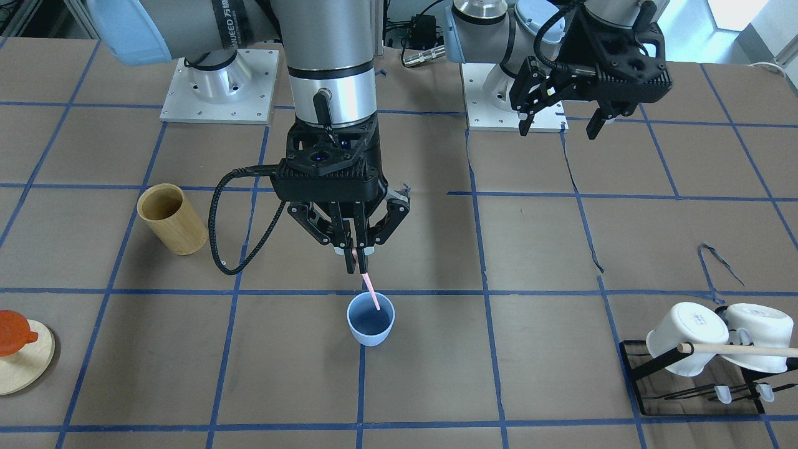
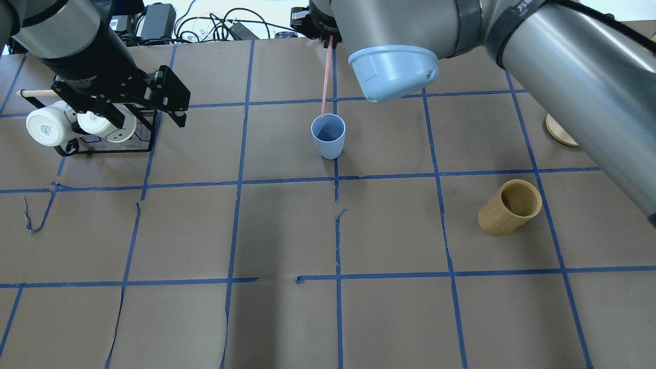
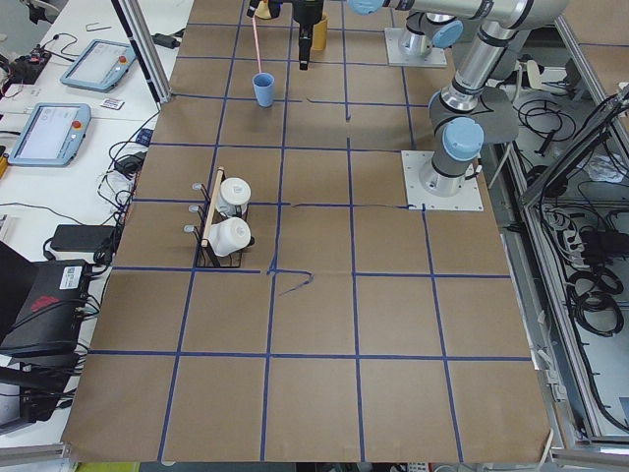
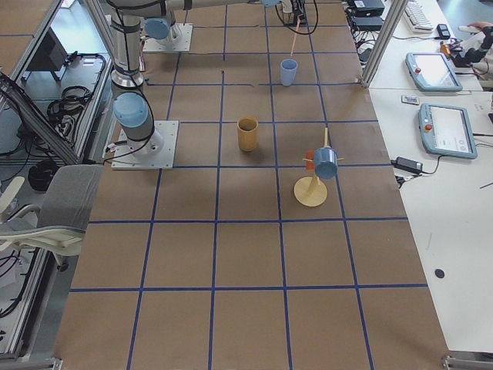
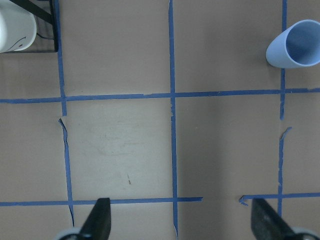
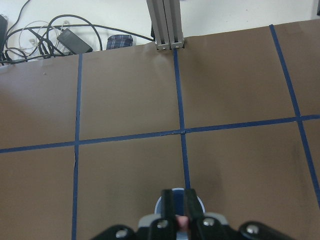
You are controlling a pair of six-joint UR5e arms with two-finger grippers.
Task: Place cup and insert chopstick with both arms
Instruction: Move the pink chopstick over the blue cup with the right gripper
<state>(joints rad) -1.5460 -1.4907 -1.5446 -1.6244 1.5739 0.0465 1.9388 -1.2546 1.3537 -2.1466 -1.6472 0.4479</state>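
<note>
Fingers of the right gripper (image 1: 356,260) are clenched on the top end of the chopstick (image 1: 370,285), which hangs slightly tilted with its lower end just above the mouth of the cup (image 1: 371,324). The cup stands upright on the brown table (image 1: 436,374), on a blue tape line (image 1: 361,393) and directly below the right gripper. Off toward the robot's right, well apart from the cup, a tan wooden cylinder (image 1: 173,219) stands open end up. The left gripper (image 1: 559,129) hangs above the table on the robot's left, away from the cup, its fingers released and spread wide. On that side a black rack (image 1: 679,396) holds two white mugs (image 1: 686,337), and a wooden rod (image 1: 742,350) lies across them.
</note>
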